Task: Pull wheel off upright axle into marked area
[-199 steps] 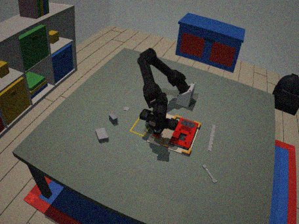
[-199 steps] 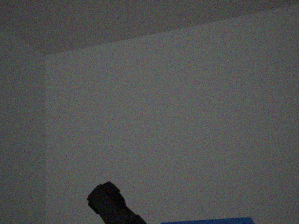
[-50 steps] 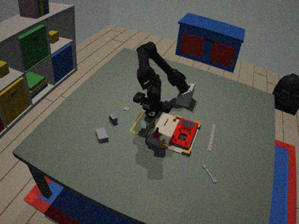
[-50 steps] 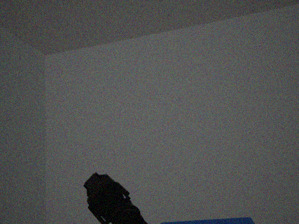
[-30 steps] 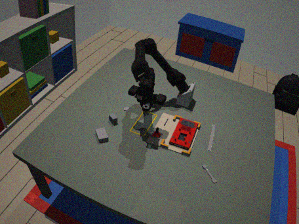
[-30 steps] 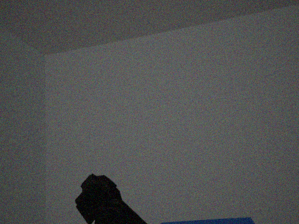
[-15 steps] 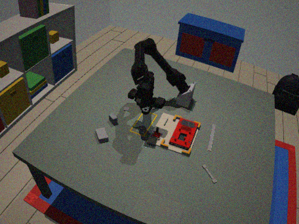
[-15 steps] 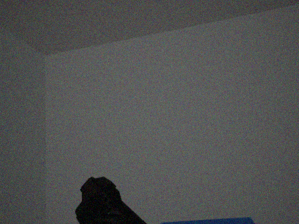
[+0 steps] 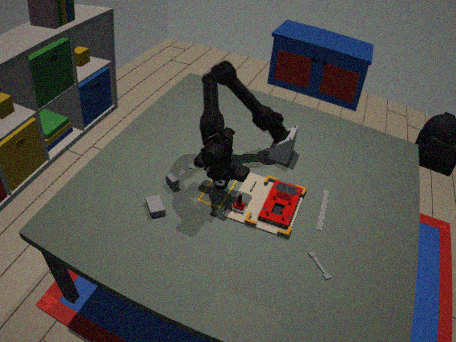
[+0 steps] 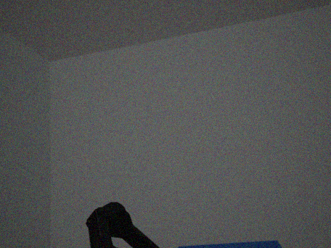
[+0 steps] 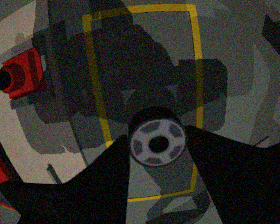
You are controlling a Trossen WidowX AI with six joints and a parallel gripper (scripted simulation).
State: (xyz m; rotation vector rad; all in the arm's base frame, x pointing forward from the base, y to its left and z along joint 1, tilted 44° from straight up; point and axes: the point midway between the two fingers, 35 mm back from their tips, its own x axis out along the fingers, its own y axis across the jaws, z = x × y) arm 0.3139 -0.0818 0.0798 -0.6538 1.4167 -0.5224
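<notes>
So the room's got a plank floor, a grey cubby shelf (image 9: 55, 71) with coloured bins off to one side and a blue cabinet (image 9: 321, 63) with red doors at the back wall, and in the middle a big grey-green table (image 9: 300, 286) where everything's happening. The exterior view is basically useless here, just wall and a dark bit of the arm's elbow at the bottom edge. The black arm (image 9: 235, 106) folds up from its base and comes back down over the left end of a pale board (image 9: 260, 201) with orange corners, which carries a red plate (image 9: 281, 203) and a small red block with the upright axle (image 9: 240, 202) sticking out of it. Right beside the board is the marked area (image 11: 144, 97), a yellow square outline on the table. A couple of small grey blocks (image 9: 155, 206) and thin grey strips (image 9: 323, 210) lie farther off and don't matter. The gripper (image 11: 158, 143) is clamped about halfway closed on the wheel (image 11: 158, 143), a little grey hub with holes round a dark centre, pinched between the two dark fingers. In the wrist view the wheel sits inside the yellow square, with the axle block well apart at the left, so I'd say the pull-off is done and we're in the carry-and-place step. I can't tell how high it is above the table. Next move, I reckon: keep it inside the outline, lower until it rests, then open the jaws and back away so nothing's touching.
</notes>
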